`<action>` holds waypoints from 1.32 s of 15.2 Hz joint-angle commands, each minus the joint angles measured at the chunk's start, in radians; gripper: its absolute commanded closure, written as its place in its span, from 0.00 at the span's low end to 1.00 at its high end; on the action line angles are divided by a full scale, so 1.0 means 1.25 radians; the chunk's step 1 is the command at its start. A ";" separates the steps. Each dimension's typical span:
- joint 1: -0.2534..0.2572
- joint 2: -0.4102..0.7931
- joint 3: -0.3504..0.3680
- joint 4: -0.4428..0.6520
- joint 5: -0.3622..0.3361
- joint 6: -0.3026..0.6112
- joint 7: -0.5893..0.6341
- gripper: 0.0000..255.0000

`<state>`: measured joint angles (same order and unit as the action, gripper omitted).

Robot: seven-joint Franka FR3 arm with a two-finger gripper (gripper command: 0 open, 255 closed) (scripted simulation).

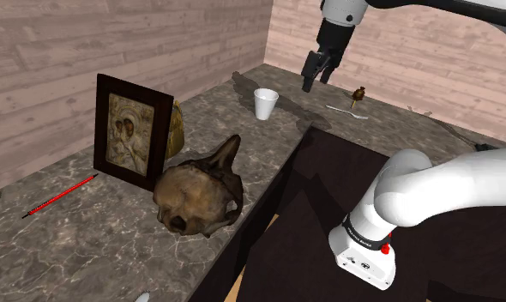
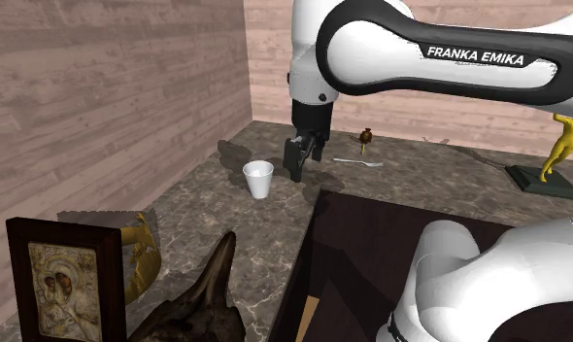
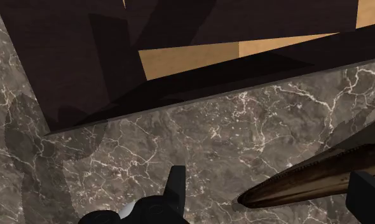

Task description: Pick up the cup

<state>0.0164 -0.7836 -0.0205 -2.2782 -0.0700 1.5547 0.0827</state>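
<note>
on the marble worktop [image 1: 71, 236], a white cup [image 1: 265, 104] stands upright and untouched, with the jaws spread and empty near it.
the cup sits mouth up with bare worktop round it, so it looks free to be taken; the jaws hang off the surface to the shoulder view's right of the cup, apart from it, probably kept wide to pass either side of its wall. a spoon [image 1: 344, 109] and a small brown figurine [image 1: 358, 93] lie farther out on that side of the cup, worth minding. the skull [image 1: 198, 196], framed picture [image 1: 131, 130] and red pencil [image 1: 61, 196] lie well apart from the cup.
</note>
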 commanded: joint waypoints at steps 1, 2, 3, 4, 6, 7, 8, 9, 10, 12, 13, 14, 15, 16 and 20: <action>0.000 0.000 0.000 0.000 0.000 0.000 0.000 0.00; -0.002 0.019 -0.007 -0.004 -0.008 0.023 -0.009 0.00; -0.004 0.039 -0.013 -0.006 -0.016 0.045 -0.017 0.00; -0.006 0.059 -0.020 -0.008 -0.024 0.068 -0.025 0.00; -0.009 0.103 -0.033 -0.008 -0.038 0.112 -0.041 0.00; -0.011 0.126 -0.039 -0.006 -0.045 0.134 -0.049 0.00; -0.013 0.149 -0.046 -0.004 -0.051 0.155 -0.057 0.00; -0.015 0.173 -0.052 0.000 -0.057 0.176 -0.064 0.00; -0.017 0.198 -0.058 0.005 -0.063 0.197 -0.071 0.00; -0.020 0.249 -0.070 0.018 -0.074 0.236 -0.086 0.00; -0.022 0.275 -0.076 0.026 -0.079 0.255 -0.093 0.00; -0.024 0.301 -0.082 0.035 -0.083 0.274 -0.100 0.00; -0.025 0.329 -0.087 0.045 -0.087 0.292 -0.107 0.00; -0.027 0.356 -0.093 0.057 -0.090 0.309 -0.114 0.00; -0.033 0.469 -0.113 0.112 -0.099 0.371 -0.142 0.00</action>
<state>-0.0227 -0.2400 -0.1541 -2.1599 -0.1915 1.9951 -0.0843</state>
